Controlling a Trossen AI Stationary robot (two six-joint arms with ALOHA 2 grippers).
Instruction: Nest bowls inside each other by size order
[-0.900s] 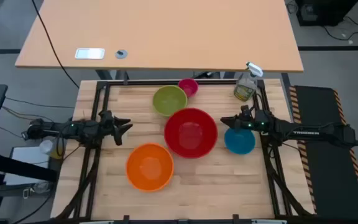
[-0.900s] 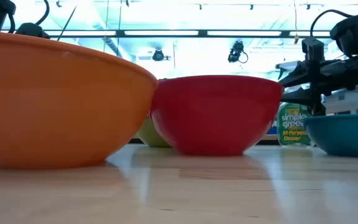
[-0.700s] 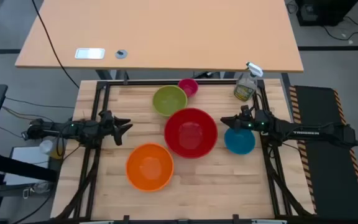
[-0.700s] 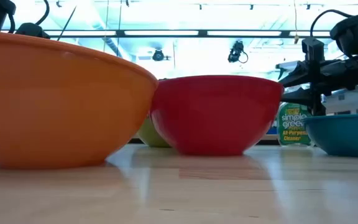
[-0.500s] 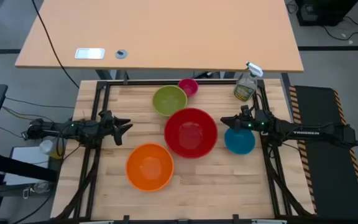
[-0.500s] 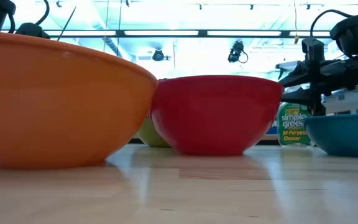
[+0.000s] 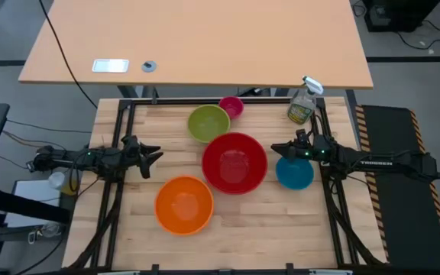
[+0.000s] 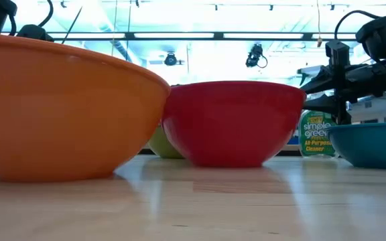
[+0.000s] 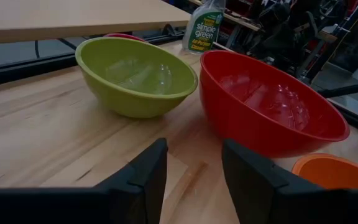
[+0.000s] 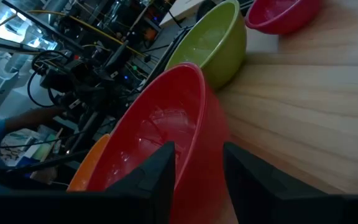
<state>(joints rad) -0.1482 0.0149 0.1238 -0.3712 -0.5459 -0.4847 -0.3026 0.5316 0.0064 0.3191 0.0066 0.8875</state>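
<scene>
Five bowls stand base-down on the wooden table: the red bowl [image 7: 234, 162] in the middle, the orange bowl [image 7: 183, 204] near-left of it, the lime green bowl [image 7: 208, 123] and the small magenta bowl [image 7: 231, 106] at the far side, the blue bowl [image 7: 294, 173] at the right. My left gripper [image 7: 153, 155] is open and empty at the table's left edge, pointing toward the red bowl [image 9: 272, 102]. My right gripper [image 7: 276, 149] is open and empty, above the blue bowl's far rim, pointing at the red bowl [image 10: 166, 143].
A clear spray bottle [image 7: 302, 103] stands at the table's far right corner. A black frame [image 7: 205, 100] runs round the table's edges. Bare wood lies along the near edge to the right of the orange bowl.
</scene>
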